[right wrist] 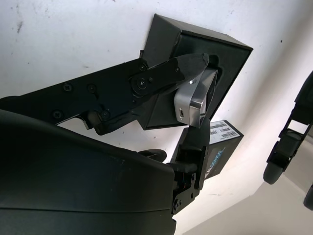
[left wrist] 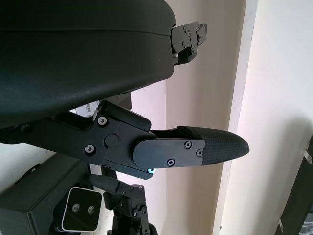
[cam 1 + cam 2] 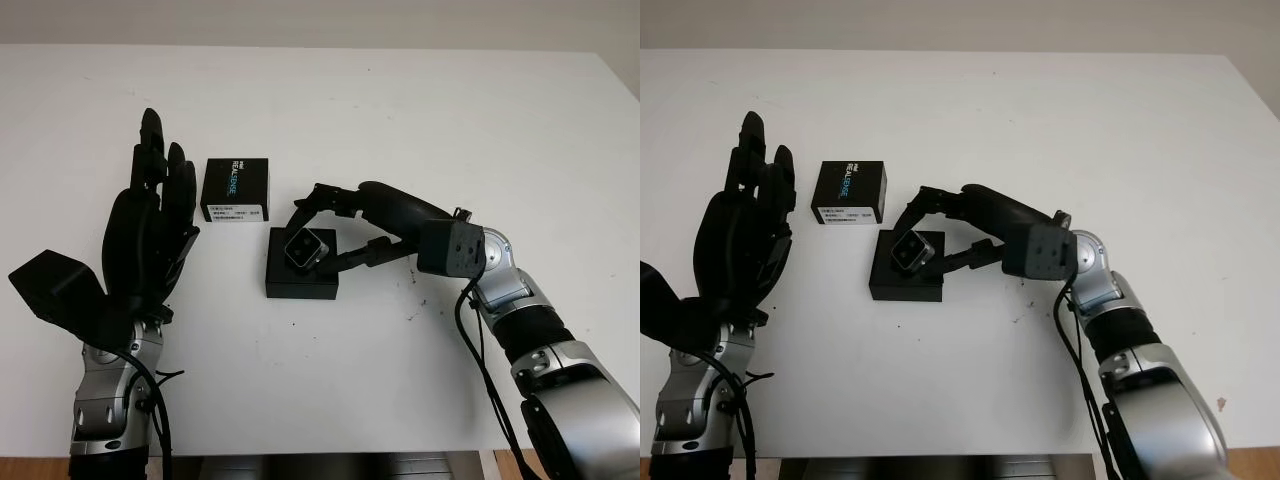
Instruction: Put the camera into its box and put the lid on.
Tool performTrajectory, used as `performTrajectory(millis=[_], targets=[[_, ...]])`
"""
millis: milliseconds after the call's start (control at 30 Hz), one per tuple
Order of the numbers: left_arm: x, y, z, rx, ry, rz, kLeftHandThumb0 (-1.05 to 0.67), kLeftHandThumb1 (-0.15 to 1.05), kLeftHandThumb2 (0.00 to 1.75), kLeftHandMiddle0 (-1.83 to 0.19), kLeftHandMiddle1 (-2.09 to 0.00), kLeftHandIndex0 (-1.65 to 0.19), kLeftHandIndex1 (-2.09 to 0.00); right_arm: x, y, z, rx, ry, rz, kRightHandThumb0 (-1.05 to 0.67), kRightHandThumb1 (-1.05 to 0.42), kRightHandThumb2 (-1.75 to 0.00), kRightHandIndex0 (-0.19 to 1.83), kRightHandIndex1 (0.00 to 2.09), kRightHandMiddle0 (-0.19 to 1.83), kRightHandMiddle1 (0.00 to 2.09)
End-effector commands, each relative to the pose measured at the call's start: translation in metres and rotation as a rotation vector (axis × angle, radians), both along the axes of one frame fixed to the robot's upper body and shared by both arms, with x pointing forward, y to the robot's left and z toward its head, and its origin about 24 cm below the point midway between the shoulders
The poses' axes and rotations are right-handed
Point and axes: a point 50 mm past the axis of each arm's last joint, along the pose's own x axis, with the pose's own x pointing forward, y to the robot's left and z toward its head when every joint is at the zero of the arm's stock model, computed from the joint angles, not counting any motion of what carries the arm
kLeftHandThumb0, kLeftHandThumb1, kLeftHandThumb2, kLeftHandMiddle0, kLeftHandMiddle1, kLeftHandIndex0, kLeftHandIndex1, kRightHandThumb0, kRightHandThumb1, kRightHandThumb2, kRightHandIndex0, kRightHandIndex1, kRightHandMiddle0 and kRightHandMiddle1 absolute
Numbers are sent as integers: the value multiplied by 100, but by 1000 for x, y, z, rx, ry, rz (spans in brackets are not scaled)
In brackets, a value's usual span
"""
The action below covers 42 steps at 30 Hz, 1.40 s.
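A small silver camera [image 3: 304,247] with two lenses is pinched in my right hand [image 3: 318,232] just over the open black box [image 3: 301,279] near the table's middle. It is tilted, and its lower end sits in or at the box's opening. In the right wrist view the fingers [image 1: 164,78] clamp the camera [image 1: 194,100] above the box [image 1: 230,56]. The black lid [image 3: 236,188], printed with white lettering and a label, lies flat on the table just beyond and left of the box. My left hand [image 3: 150,230] is open and raised left of the box, holding nothing.
The white table [image 3: 450,130] stretches wide to the right and far side, with small dark specks near my right forearm. Its front edge runs near the picture bottom. A wall lies past the far edge.
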Motion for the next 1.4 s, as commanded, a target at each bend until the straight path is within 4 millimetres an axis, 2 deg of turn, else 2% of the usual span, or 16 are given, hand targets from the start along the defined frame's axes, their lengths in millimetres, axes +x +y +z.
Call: performTrajectory(millis=[0,233,500,600,767,1033,1167,1367], targets=[[0,0,4,2,-19,2,-78,105,41,19,0,19,0,-3,-6,-7,-15,-11,-9,-35,-91,-6,39,15,43,124],[1,0,3,-1,-14,-5,-77,105,41,19,0,19,0,-4,-5,-8,69,-46,-26,-36,-95,-6,46,24,42,150],[1,-1,2,6,-8,-2,-77,105,41,19,0,19,0,-3,-5,-10,115,-22,-48,-39,-96,-5,42,34,38,154],[1,-1,2,5,-7,-6,-77,105,41,19,0,19,0,-3,-5,-11,128,-14,-57,-40,-96,-5,29,60,37,155],[1,-1,1,15,-7,-6,-77,105,42,19,0,19,0,-2,-5,-13,197,13,-107,-41,-94,-5,24,70,38,153],[2,-2,1,11,-8,-7,-78,105,43,19,0,19,0,-8,3,-24,433,177,-156,-50,-98,-6,12,69,35,155],[2,-2,1,11,-7,-5,-78,105,43,19,0,19,0,-15,8,-21,575,293,-148,-50,-97,-5,4,79,33,161],[4,-3,0,2,-4,-10,-78,105,43,19,0,19,0,-27,12,-18,663,409,-118,-48,-99,-6,-6,89,29,165]])
